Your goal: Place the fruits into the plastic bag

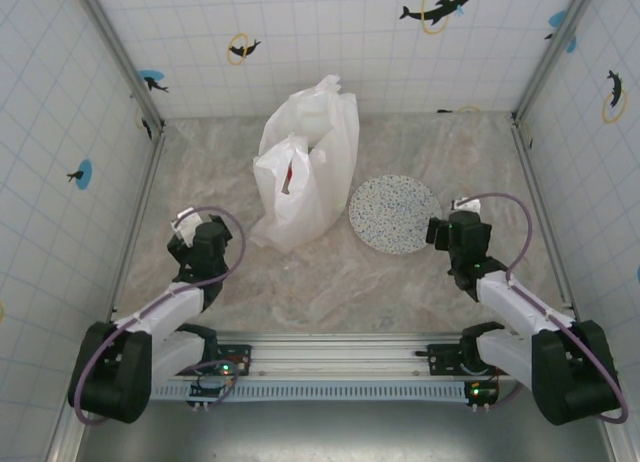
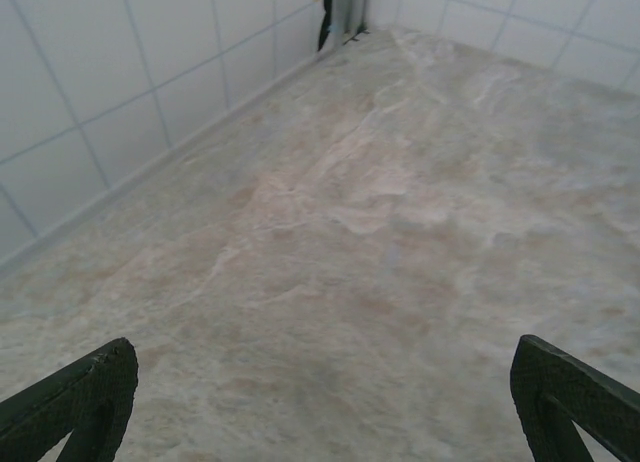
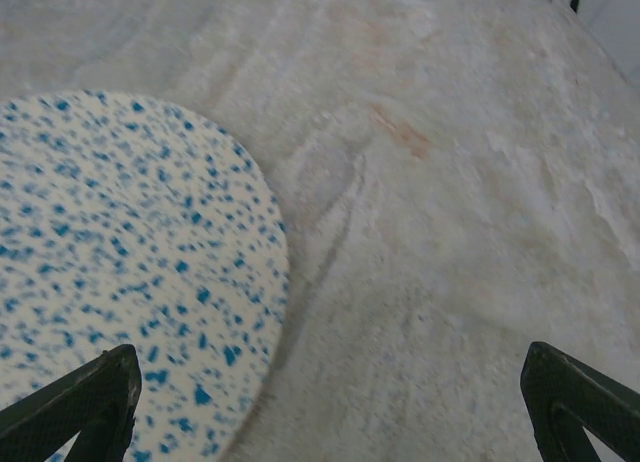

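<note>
Plastic bag [image 1: 305,172] standing upright near table [image 1: 330,272] centre, toward back wall, handles pointing up. Red shape [image 1: 289,178] showing through its front; cannot tell what it is. Speckled plate [image 1: 394,214] lying just beside bag, on right. Left tool [image 1: 183,225] hovering near left wall, fingers [image 2: 85,397] spreading wide apart. Right tool [image 1: 437,230] hanging at plate's right edge, fingers [image 3: 90,397] likewise wide apart.

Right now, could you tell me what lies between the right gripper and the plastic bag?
The speckled plate lies between the right gripper and the plastic bag, in the top external view.
</note>
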Controlling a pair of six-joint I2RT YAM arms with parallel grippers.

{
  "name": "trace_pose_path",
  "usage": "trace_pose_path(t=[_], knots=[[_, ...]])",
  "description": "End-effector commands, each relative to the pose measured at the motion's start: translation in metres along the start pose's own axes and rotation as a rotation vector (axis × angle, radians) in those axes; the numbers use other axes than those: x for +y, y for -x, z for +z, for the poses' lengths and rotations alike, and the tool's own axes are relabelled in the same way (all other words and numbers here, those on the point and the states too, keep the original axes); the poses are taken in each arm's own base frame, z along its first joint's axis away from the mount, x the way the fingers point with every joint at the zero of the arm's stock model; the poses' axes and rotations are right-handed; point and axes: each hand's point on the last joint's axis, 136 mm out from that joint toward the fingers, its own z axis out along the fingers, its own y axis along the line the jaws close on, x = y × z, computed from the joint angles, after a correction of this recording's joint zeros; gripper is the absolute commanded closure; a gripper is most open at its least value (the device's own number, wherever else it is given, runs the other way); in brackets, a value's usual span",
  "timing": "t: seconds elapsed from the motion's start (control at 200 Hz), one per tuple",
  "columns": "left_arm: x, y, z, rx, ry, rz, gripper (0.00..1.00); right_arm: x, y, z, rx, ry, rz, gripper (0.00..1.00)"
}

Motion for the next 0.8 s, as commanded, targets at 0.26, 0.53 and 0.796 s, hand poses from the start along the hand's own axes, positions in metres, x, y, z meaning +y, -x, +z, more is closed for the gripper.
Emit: trace_pose_path(t=[0.26,0.53,0.796], knots=[[0.003,-0.009,0.010,-0.096,-0.002,0.153,0.02,-0.028,-0.022,0.005,-0.061,-0.096,0.036,0.00],[-0.002,-0.023,0.003,-0.150,-0.128,0.191,0.02,-0.034,-0.041,0.007,-0.085,-0.104,-0.023,0.00],[-0.004,-0.029,0.008,-0.132,-0.258,0.135,0.03,-0.037,-0.057,0.008,-0.098,-0.077,-0.012,0.00]])
